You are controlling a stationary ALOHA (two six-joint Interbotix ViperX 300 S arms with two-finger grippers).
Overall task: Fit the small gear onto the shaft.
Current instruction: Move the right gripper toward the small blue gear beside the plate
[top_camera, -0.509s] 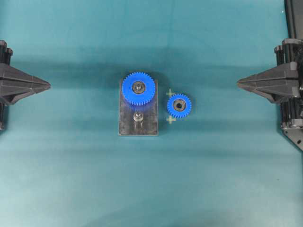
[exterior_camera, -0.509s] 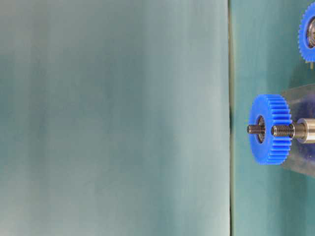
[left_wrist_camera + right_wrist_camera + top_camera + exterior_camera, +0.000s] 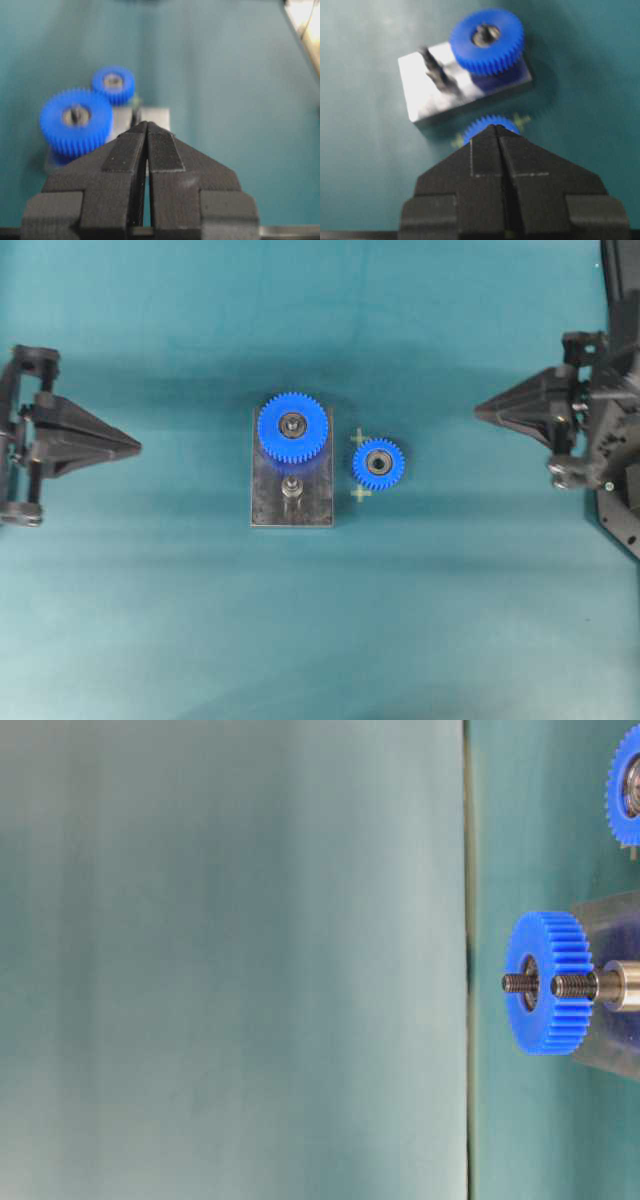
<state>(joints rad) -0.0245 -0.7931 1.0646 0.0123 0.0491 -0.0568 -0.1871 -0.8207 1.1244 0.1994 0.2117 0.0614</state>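
Both grippers have advanced toward the middle of the table since the earlier overhead frame, while the gears and plate lie where they were. From overhead, the left gripper [image 3: 138, 446] and right gripper [image 3: 477, 412] sit well apart from the parts, each with fingers pressed together and nothing held. The small gear [image 3: 378, 463] lies flat on the teal table [image 3: 320, 640], just beside the right edge of the grey plate [image 3: 268, 505], between two pale cross marks. The shaft [image 3: 291, 487] stands bare on that plate, next to the larger blue gear [image 3: 292, 426].

At table level no gripper appears; the shaft's threaded tip [image 3: 570, 985] and collar show side-on, which the overhead hides. The left wrist camera shows its closed tips with both gears blurred beyond. The right wrist camera shows its closed tips covering most of the small gear [image 3: 487, 124].
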